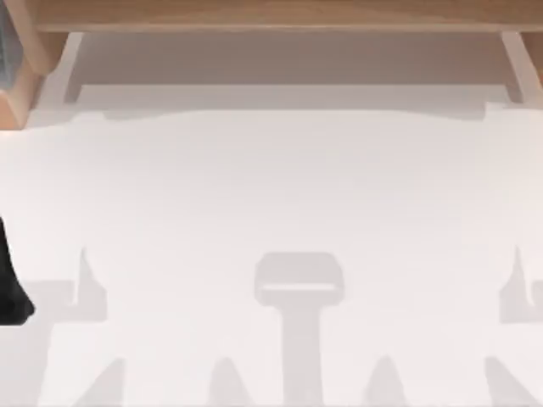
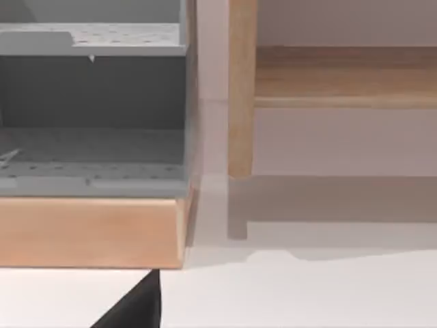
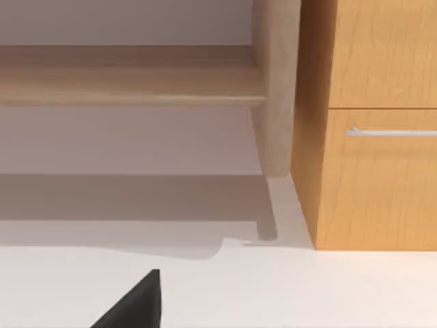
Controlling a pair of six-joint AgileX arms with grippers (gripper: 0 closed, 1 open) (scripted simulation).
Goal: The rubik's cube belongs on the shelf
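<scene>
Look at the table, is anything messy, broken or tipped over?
Nothing stands out. The shelf stands straight along the back of the white table, its pale supports upright. The wooden cabinet beside it looks whole and closed. Nothing spilled or broken shows.

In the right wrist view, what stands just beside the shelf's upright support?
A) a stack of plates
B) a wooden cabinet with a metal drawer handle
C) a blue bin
B: beside the shelf stands a wooden cabinet with a metal handle.
</scene>
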